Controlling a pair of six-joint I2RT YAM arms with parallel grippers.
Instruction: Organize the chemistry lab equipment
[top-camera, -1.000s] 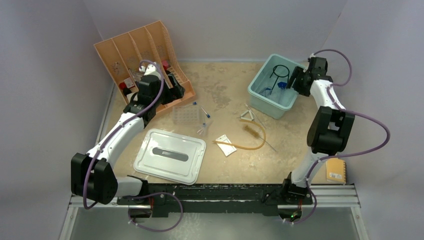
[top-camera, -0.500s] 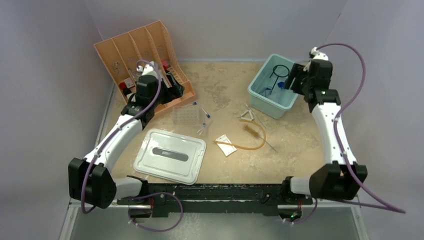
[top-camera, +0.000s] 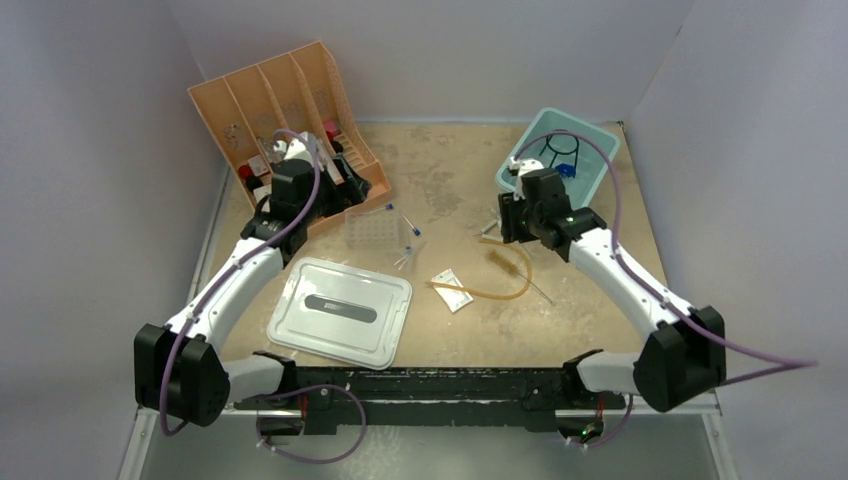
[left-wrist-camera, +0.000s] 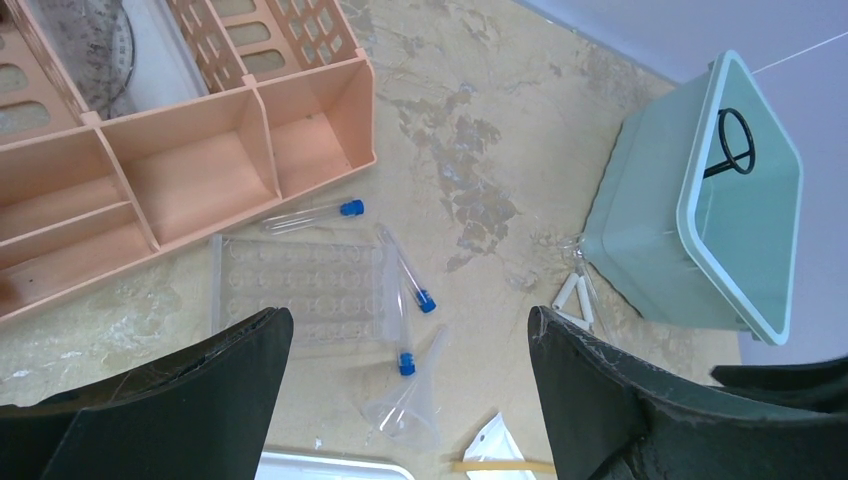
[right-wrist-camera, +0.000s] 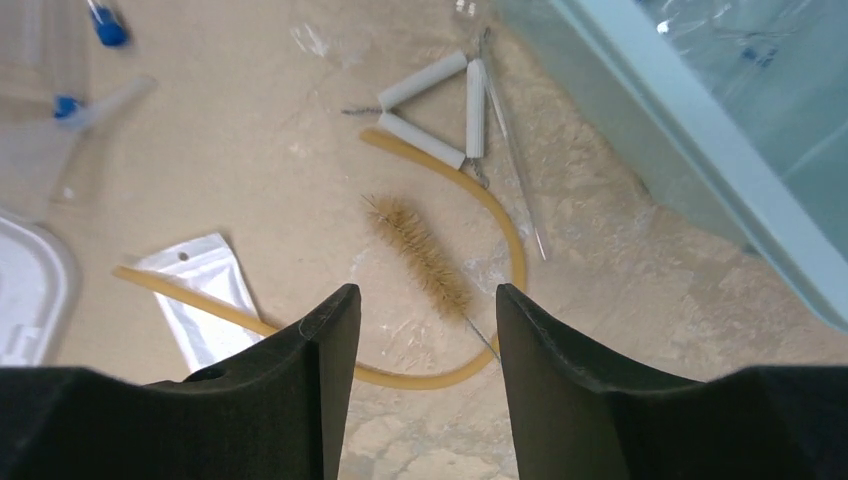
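A clear tube rack lies on the table with blue-capped thin tubes and a clear funnel beside it. An amber rubber hose curves around a bristle brush. A wire triangle and a small white packet lie near them. A black wire ring and blue tools sit in the teal bin. My left gripper is open and empty above the organizer's front; its wrist view looks down on the rack. My right gripper is open and empty well above the brush.
The peach slotted organizer stands at the back left with small items in it. The pale lid with a dark handle slot lies at the front left. The teal bin stands at the back right, close behind my right gripper. Walls enclose three sides.
My right arm has swung from over the teal bin leftward and toward the front to above the brush and hose. My left arm has barely moved.
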